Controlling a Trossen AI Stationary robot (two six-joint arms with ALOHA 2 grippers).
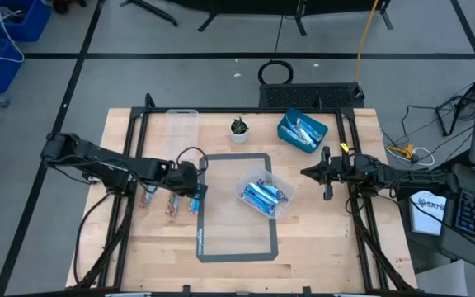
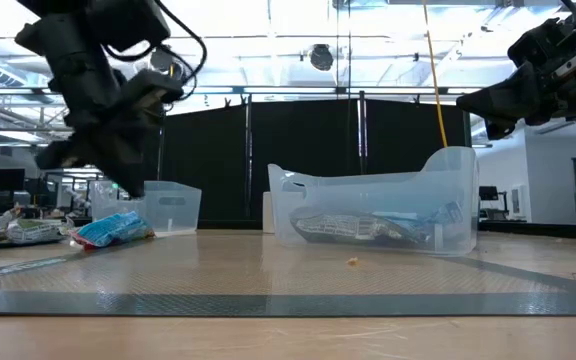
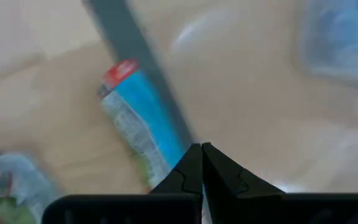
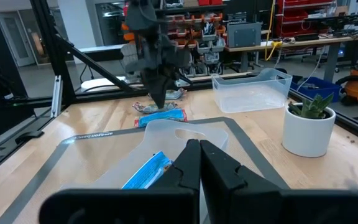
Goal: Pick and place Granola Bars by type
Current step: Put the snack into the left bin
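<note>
**Left gripper shut above a blue bar near the tape frame**

The left gripper [image 1: 195, 188] is seen over the left half of the tabletop, right at the left side of the grey tape frame [image 1: 274, 239]. Its fingers [image 3: 191, 171] are pressed together, and nothing is held between them. Just below them a blue bar [image 3: 138, 121] lies flat on the wood, beside the tape line. 2 more bars [image 1: 171, 205] lie on the wood a little closer to the left edge, and their wrappers look mixed in colour.

A clear tub [image 1: 266, 195] sits across the right side of the tape frame, near the middle of the tabletop. Several blue bars [image 2: 378, 226] are packed in it. A blue bin [image 1: 302, 131] stands near the far edge, toward the right, and light blue and white bars are seen in it. An empty clear tub [image 1: 182, 125] stands near the far edge on the left. A small plant [image 1: 238, 129] in a white pot stands between that tub and the bin.

The right gripper [image 1: 326, 175] is held up off the tabletop by the right edge. Its fingers [image 4: 194, 163] are pressed together too, with nothing in them.
</note>
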